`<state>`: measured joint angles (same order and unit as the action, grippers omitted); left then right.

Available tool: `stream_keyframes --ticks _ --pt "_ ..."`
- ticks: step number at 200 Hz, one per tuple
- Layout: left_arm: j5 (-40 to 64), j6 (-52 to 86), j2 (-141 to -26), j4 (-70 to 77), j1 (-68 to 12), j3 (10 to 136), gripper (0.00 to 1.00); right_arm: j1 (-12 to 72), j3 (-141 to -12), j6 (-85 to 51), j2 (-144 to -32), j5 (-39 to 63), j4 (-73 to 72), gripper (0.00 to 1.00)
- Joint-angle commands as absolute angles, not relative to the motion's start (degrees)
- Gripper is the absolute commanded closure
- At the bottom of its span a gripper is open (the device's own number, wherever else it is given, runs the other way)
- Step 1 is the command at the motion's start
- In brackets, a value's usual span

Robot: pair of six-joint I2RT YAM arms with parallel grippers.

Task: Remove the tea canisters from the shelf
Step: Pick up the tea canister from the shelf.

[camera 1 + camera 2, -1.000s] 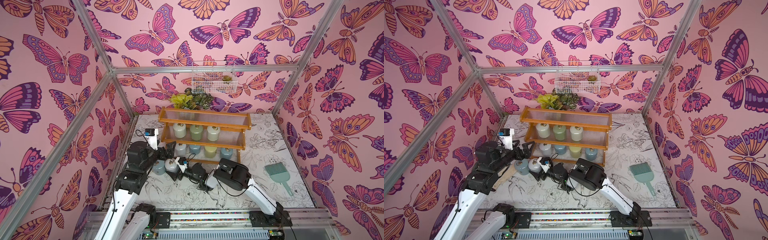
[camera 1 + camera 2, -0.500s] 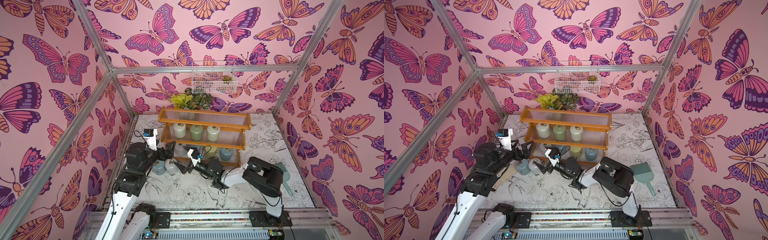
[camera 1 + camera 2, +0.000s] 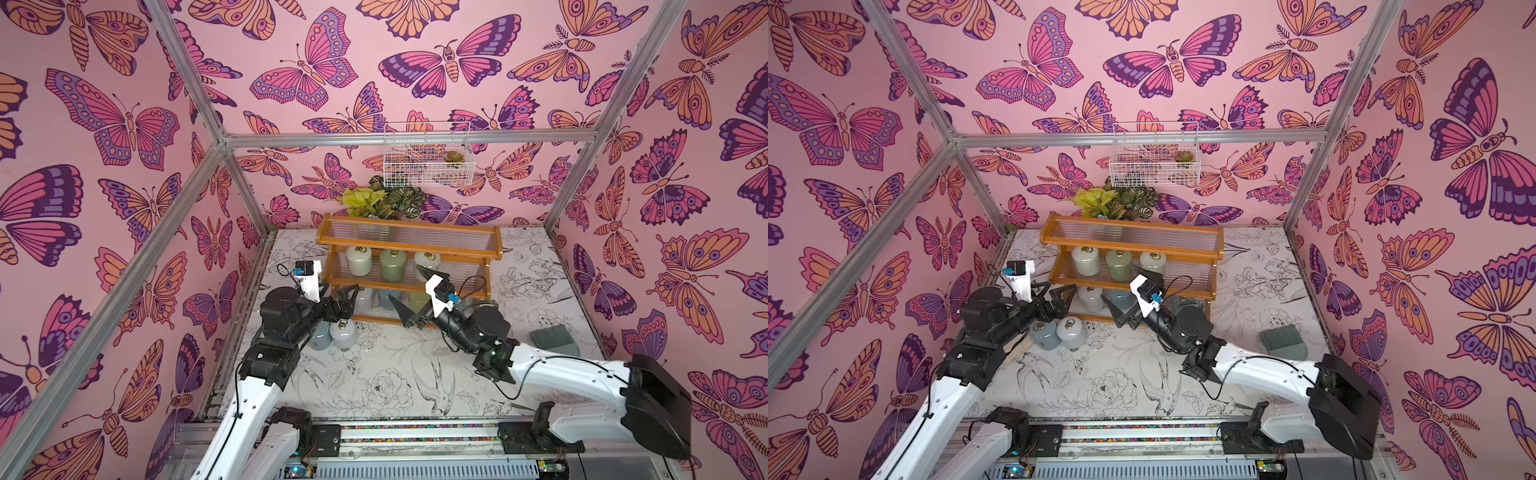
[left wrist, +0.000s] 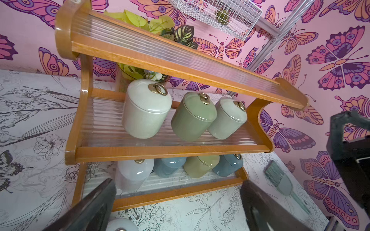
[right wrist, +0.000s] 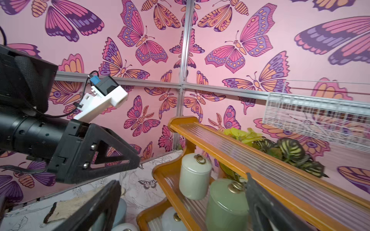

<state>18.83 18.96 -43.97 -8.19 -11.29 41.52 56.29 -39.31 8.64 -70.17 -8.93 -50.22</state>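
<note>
Right gripper: released, empty; moved from two canisters on table to shelf. Left gripper: released, empty. Seven still shelved.

White arm links, black joints, looping black cables

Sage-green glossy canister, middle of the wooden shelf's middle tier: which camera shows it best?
Left wrist: the sage-green canister appears whole and close. Both top views show it small. The right wrist view shows it partly behind a finger.
</note>
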Motion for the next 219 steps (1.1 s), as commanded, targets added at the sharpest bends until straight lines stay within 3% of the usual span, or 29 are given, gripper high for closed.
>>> stream_keyframes --ticks 1,88,219 --pt "21.7 20.1 -45.0 -5.5 -11.7 41.0 0.00 54.5 -37.9 10.8 -65.6 -14.3 -38.4 0.01" --pt "23.0 21.3 -45.8 -2.7 -12.4 39.2 0.00 45.6 -31.2 6.0 -59.4 -15.7 -33.7 0.01" --pt "22.2 21.2 -46.8 -2.0 -12.8 39.2 0.00 40.3 -36.4 3.3 -78.9 -14.3 -48.7 0.01"
